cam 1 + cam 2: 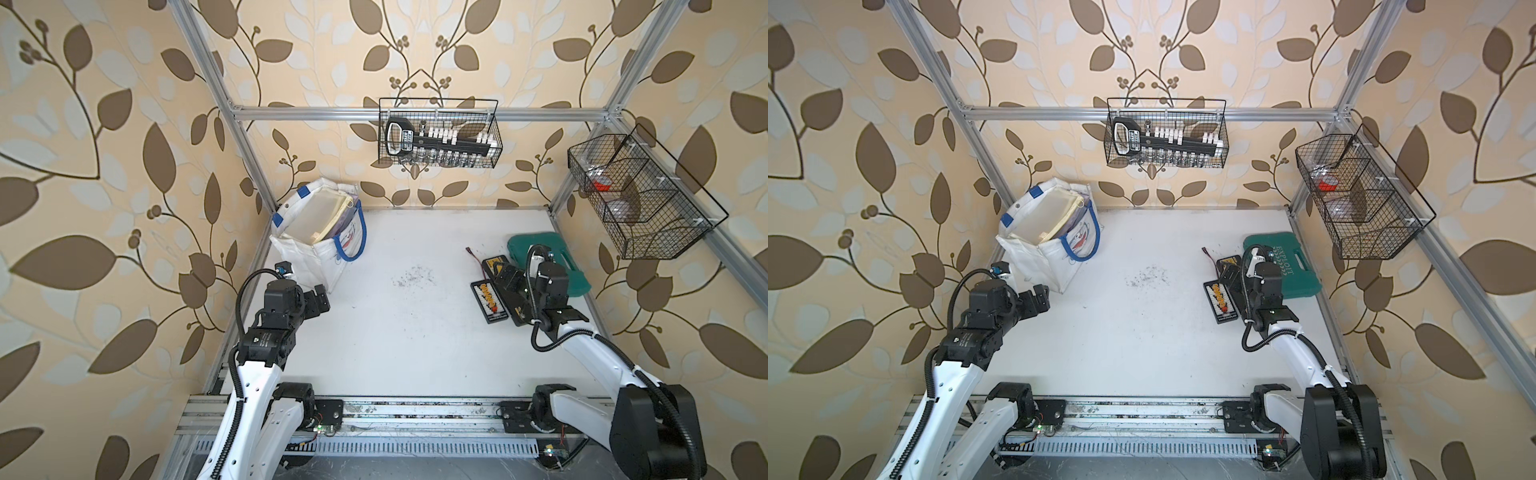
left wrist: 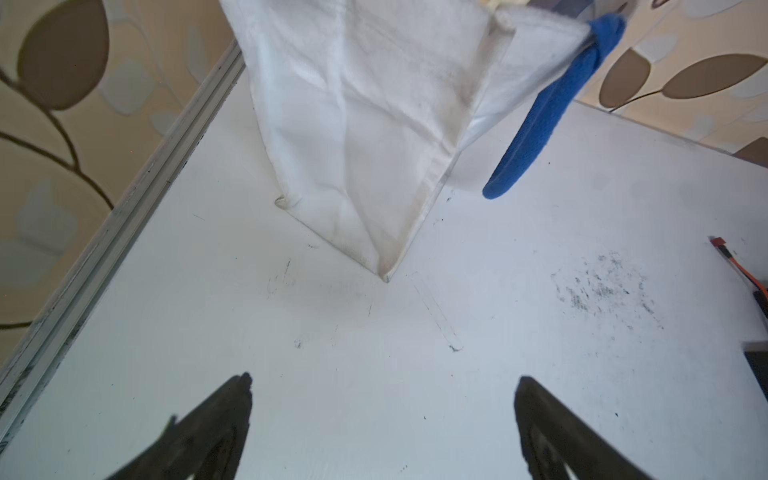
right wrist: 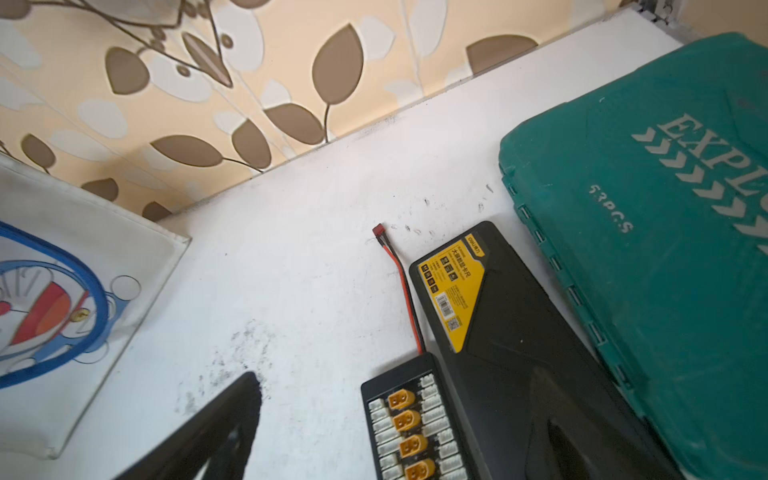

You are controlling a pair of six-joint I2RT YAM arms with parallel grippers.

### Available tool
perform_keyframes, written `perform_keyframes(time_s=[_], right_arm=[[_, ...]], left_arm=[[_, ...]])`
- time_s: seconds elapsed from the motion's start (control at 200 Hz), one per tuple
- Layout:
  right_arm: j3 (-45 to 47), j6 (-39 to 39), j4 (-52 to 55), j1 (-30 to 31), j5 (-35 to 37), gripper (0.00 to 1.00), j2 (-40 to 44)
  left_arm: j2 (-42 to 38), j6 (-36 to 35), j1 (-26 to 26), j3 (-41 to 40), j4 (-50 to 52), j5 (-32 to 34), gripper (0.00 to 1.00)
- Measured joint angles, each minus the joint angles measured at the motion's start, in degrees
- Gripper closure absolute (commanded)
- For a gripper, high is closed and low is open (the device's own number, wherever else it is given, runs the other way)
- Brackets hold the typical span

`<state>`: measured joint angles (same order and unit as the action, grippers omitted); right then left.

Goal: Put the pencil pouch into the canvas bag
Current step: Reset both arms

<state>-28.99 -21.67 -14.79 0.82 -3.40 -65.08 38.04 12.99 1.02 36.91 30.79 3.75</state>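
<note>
The canvas bag (image 1: 305,259) (image 1: 1034,259) stands open at the back left of the table, white with blue rope handles (image 2: 540,116) and a cartoon print (image 3: 50,307). A flat cream pencil pouch (image 1: 322,216) (image 1: 1044,218) lies in the bag's mouth, and neither gripper touches it. My left gripper (image 1: 322,299) (image 1: 1040,296) (image 2: 384,378) hangs open and empty over bare table, just in front of the bag's near corner (image 2: 384,274). On the right, my open right gripper (image 1: 505,276) (image 1: 1231,270) (image 3: 399,399) hovers over a black connector board (image 3: 411,432), holding nothing.
A teal tool case (image 1: 575,274) (image 3: 665,208) lies at the right edge beside a long black case with a yellow label (image 3: 519,332) and a red-black lead (image 3: 399,270). Wire baskets hang on the back rail (image 1: 440,133) and the right rail (image 1: 640,199).
</note>
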Motion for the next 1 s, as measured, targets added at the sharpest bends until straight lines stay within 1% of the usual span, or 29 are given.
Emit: perform_keyframes(time_s=[0.135, 0.25, 0.37, 0.535, 0.665, 0.81, 0.875, 1.0], right_arm=[[5.95, 5.92, -10.45, -0.96, 0.02, 0.0, -1.42], [7.67, 11.21, -15.96, -2.49, -0.68, 0.0, -5.51], [9.22, 14.4, -24.02, -3.74, 0.24, 0.0, -10.73], [9.7, 16.09, -32.35, -3.98, 0.74, 0.0, -18.53], [13.79, 16.59, -40.87, -3.87, 2.4, 0.0, -19.47], [15.28, 17.49, -45.27, -1.99, 4.46, 0.0, -20.48], [15.28, 17.75, -46.71, -1.9, 4.92, 0.0, -20.52], [15.28, 17.92, -47.76, -1.9, 5.86, 0.0, -20.52]], left_arm=[[-0.57, -1.6, 0.0, -7.98, -8.39, 1.66, 0.01], [3.34, -3.39, 0.0, -12.2, -15.96, 5.7, 0.01], [12.22, -4.22, 0.0, -13.6, -26.49, 8.35, 0.01], [26.36, -5.88, 0.0, -14.84, -43.8, 9.25, 0.01], [36.61, -6.84, 0.0, -15.23, -55.82, 8.44, 0.01], [45.4, -8.26, 0.0, -17.68, -68.87, 6.34, 0.01], [47.93, -8.52, 0.0, -17.97, -70.01, 5.35, 0.01], [48.28, -8.63, 0.0, -17.62, -70.69, 5.09, 0.01]])
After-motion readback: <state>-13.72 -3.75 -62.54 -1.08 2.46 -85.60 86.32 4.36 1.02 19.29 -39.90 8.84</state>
